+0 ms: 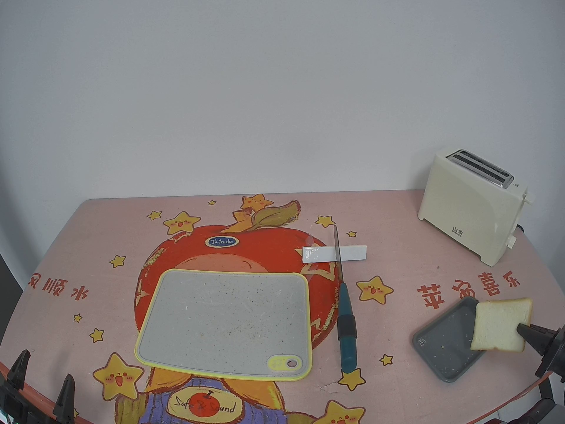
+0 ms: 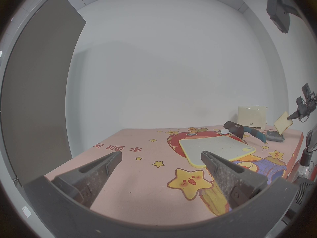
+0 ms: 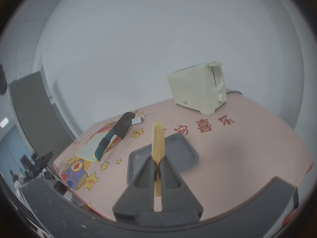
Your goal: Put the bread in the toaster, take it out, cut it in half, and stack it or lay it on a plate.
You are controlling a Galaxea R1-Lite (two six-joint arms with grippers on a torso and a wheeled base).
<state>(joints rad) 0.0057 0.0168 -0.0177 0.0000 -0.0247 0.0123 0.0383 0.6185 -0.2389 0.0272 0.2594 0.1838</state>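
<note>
Bread (image 1: 500, 324): hanging upright at the near right, lifted off the table (image 1: 400, 225). Being pinched by one edge in the right gripper (image 1: 524, 328), fingers clenched flat on both faces of the slice. Overlapping the right corner of the tray (image 1: 441, 343) in the head view. Riding above the tray, not touching it, in the left wrist view. Standing edge-on between the fingers in the right wrist view.

Tray: lying flat near the right front edge of the table, dark grey, carrying crumbs.

Toaster (image 1: 471, 213): standing at the right rear, beyond the tray and well apart from bread, slots facing up. Being separated from the tray by a stretch of table bearing red printed characters.

Knife (image 1: 346, 319): lying between the board (image 1: 226, 322) and the tray, teal handle pointing toward the near edge, blade pointing toward the wall. Crossing a white strip (image 1: 334, 254) with its blade. Resting just beside the board's right edge, apart from it.

Board: lying flat at table centre, grey with a yellow rim, speckled with crumbs, hanging hole at its near right corner.

Left gripper (image 1: 42, 381): hovering at the near left edge of the table, fingers spread wide, released, gripping nothing. Sitting well apart from board, knife and bread.
</note>
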